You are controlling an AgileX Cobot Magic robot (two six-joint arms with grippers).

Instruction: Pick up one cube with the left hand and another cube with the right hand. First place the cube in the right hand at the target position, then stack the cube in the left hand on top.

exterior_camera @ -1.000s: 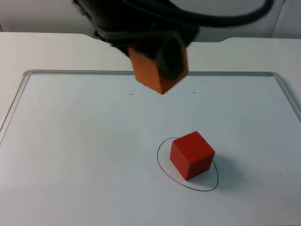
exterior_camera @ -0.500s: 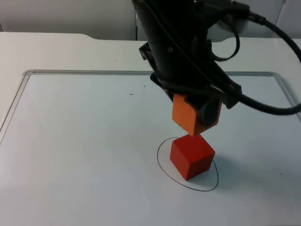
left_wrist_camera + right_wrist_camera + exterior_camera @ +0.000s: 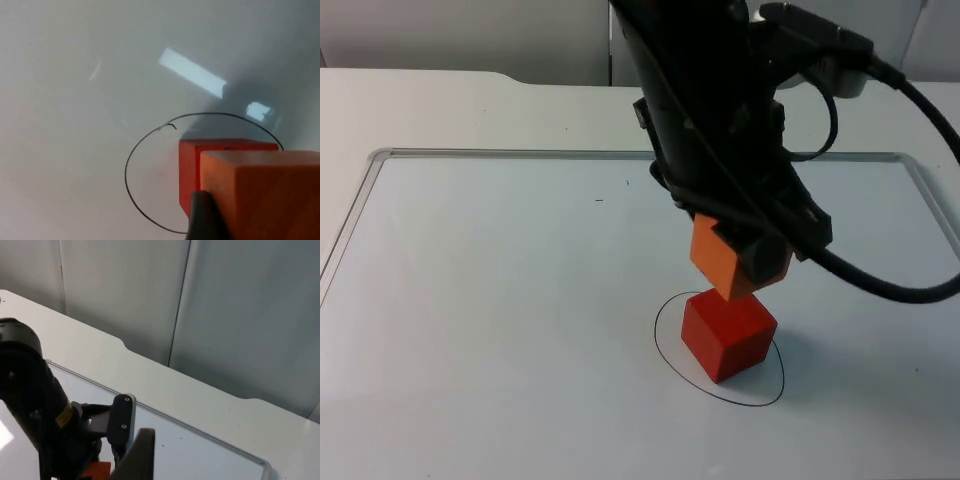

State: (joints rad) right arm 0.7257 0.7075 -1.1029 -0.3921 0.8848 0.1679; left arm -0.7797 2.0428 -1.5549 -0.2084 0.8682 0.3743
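Left gripper (image 3: 740, 262) is seen closed on the orange cube (image 3: 718, 257), which is held tight between its black fingers. In the left wrist view the orange cube (image 3: 260, 192) is seen very close, with one black fingertip (image 3: 202, 215) pressed on its side. The cube is held just above the red cube (image 3: 727, 331), with its low corner almost touching the red top. Whether the two cubes touch yet cannot be told.

The red cube is set down on the white board (image 3: 500, 300), inside the black drawn ring (image 3: 665, 350) that marks the target spot. So the first part of the job looks done, and the stacking step is judged to be in hand now. The orange cube is seen a bit turned and tilted next to the red one, so the sides are not lined up.

For the next move, the orange cube should be brought down slowly and made flat and square on the red top. Only when it sits well should the fingers be opened. If it is let go while tilted, it may slide off or push the red cube out of the ring.

The right gripper (image 3: 137, 460) is held high near the left one, where the right arm waits. Whether it is open or closed cannot be told, and nothing is seen in it.
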